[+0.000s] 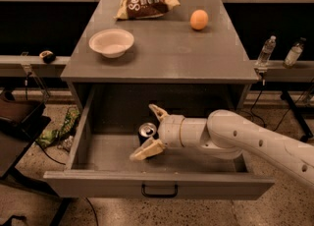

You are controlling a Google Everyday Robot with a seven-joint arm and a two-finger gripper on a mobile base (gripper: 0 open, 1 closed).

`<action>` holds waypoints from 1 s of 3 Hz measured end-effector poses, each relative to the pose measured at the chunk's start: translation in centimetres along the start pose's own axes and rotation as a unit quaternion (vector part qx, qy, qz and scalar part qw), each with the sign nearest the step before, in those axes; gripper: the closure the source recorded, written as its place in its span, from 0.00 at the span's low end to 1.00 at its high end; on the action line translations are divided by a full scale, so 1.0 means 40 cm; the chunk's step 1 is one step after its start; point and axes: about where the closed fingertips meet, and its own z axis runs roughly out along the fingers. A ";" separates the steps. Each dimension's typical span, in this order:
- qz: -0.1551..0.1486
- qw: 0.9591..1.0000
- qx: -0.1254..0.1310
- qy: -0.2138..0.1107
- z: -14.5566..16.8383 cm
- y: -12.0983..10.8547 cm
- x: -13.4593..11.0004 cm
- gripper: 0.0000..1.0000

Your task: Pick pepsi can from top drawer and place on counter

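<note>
While the gripper [145, 132] sits inside the drawer [98, 183], fingers spread open, the can [147, 129] stands between them, not yet lifted; closing, raising it and setting it on the counter [167, 48] above are left.

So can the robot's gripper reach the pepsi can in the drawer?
Probably yes. The top drawer is open, and the gripper is inside it, fingers open on either side of the pepsi can. Nothing looks in the way.
</note>
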 end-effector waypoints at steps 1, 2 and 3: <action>-0.005 1.000 0.001 0.005 0.000 0.003 0.020 0.18; -0.005 1.000 0.001 0.005 0.000 0.003 0.019 0.42; -0.004 1.000 0.004 0.003 -0.003 0.004 0.013 0.73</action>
